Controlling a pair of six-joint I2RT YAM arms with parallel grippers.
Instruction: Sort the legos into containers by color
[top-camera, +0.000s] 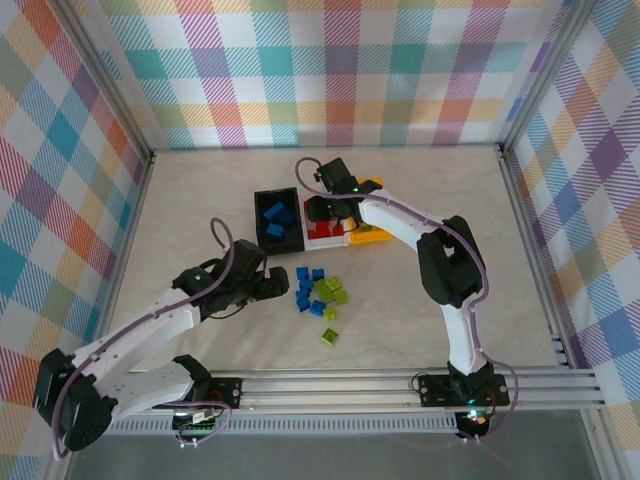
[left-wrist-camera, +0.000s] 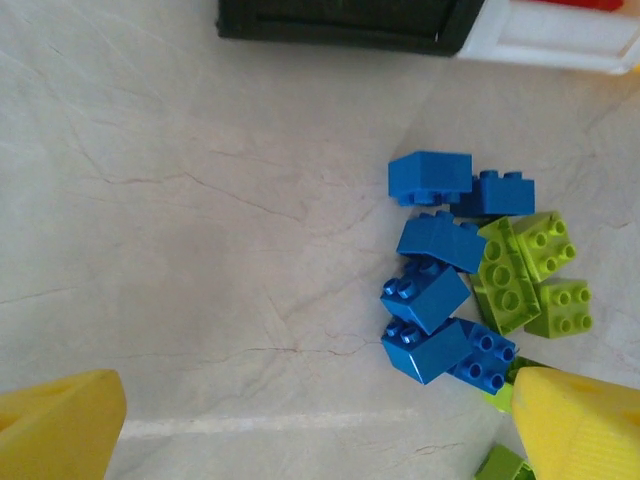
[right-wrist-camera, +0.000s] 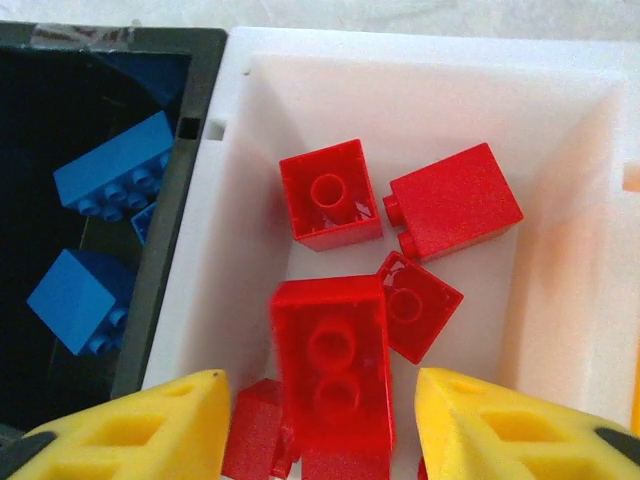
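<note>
Right tool (right-wrist-camera: 320, 420) sat over the white bin (right-wrist-camera: 420, 90), jaws partly apart. A long red brick (right-wrist-camera: 330, 360) lay between them with a gap on each side, not gripped. Other red bricks (right-wrist-camera: 330, 195) lay in that bin, and blue bricks (right-wrist-camera: 115, 170) in the black bin (right-wrist-camera: 165, 270) touching it. Left tool (left-wrist-camera: 320, 430) hovered wide open and empty over the bench (left-wrist-camera: 200, 250), by the loose blue bricks (left-wrist-camera: 430, 178) and lime bricks (left-wrist-camera: 505, 275).
</note>
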